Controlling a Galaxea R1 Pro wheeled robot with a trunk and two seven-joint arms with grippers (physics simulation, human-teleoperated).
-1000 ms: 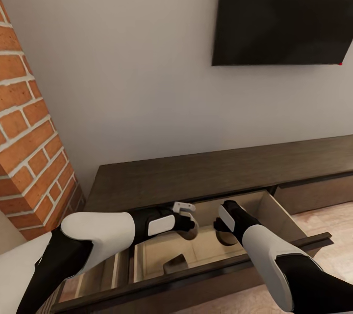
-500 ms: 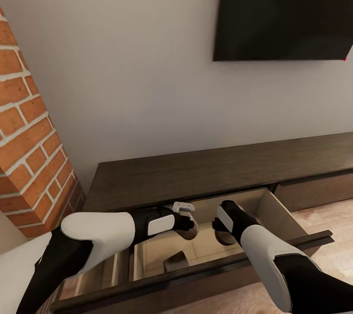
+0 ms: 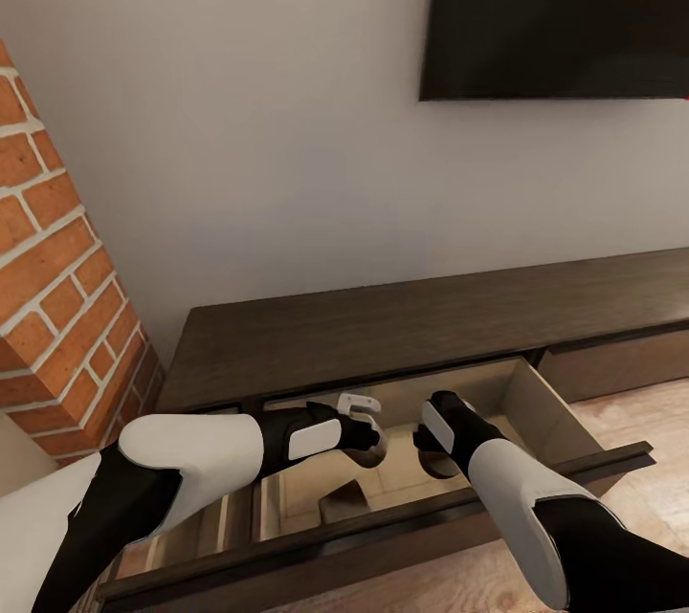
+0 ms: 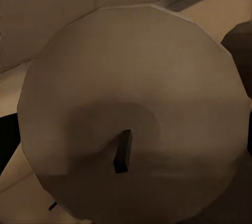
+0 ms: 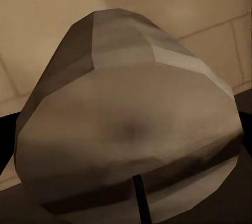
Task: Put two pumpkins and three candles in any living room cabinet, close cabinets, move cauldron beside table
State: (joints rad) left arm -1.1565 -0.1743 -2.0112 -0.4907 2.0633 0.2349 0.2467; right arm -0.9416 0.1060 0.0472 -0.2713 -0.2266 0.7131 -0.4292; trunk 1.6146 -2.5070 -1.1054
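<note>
The dark-brown cabinet (image 3: 402, 326) has a wide drawer (image 3: 536, 412) pulled out, tan inside. Both arms reach down into it. My left gripper (image 3: 371, 441) is shut on a candle (image 3: 375, 453); the left wrist view has that candle's pale flat top (image 4: 131, 93) and short wick up close. My right gripper (image 3: 433, 446) is shut on a second candle (image 3: 442, 466), whose grey-brown side and top (image 5: 131, 129) loom in the right wrist view. A third candle (image 3: 342, 505) lies on the drawer floor near the front panel. Pumpkins, cauldron and table are out of view.
A brick fireplace (image 3: 57, 288) rises at the left, close to the cabinet's end. A black TV (image 3: 565, 10) hangs on the wall above. Another drawer (image 3: 206, 527) beside the left forearm stands open too. Light wood floor (image 3: 632, 422) shows at the right.
The whole picture has slid up a little, so the camera has tilted. Both grippers stay over the open drawer with their candles, hardly moved.
</note>
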